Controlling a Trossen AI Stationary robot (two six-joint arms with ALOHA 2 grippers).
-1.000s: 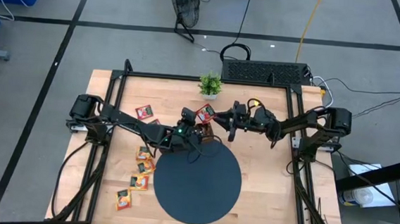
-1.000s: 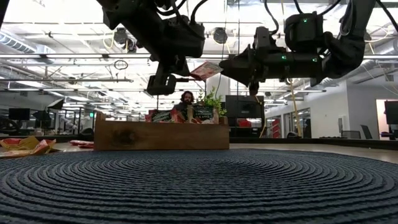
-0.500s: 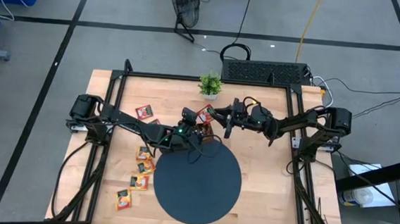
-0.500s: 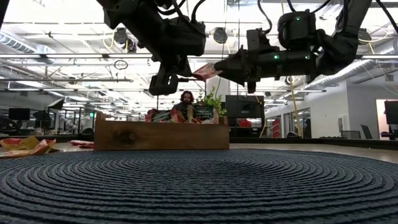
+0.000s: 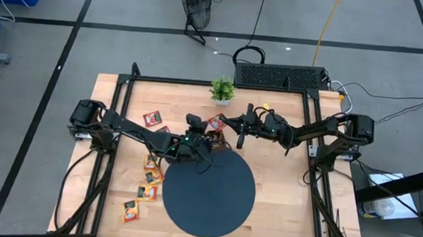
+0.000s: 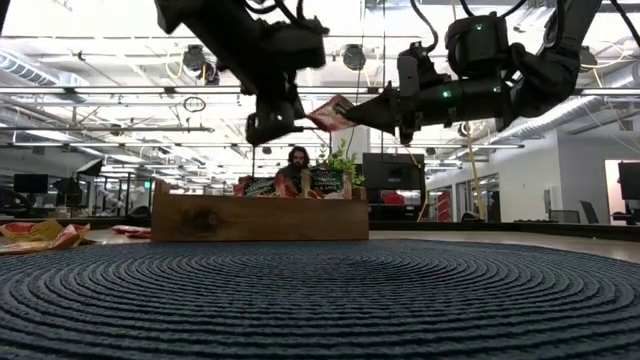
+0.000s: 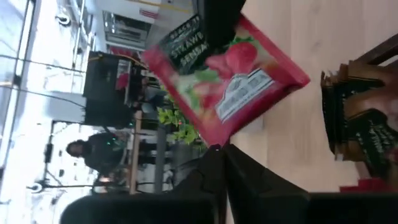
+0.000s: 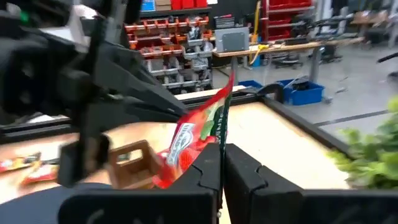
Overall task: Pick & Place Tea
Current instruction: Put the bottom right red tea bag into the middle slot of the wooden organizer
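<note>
Since a second ago, right gripper [image 5: 225, 121] moved in and clamped shut on the red sachet [image 6: 328, 112], held in the air above the wooden tray [image 6: 260, 217]; left gripper [image 5: 193, 120] drawn slightly back, fingers together, off the sachet. In the tray, dark-labelled sachets [image 6: 325, 183] standing upright. From above: loose sachets [image 5: 147, 178] scattered on the table [image 5: 280, 205] left of the round mat [image 5: 210, 193]. In the low view: a person [image 6: 297, 165] behind the tray.

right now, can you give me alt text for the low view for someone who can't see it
Two dark robot arms meet in mid-air above a wooden tray: the right gripper is shut on a red tea sachet, with the shut left gripper beside it. A dark woven round mat fills the foreground.
</note>
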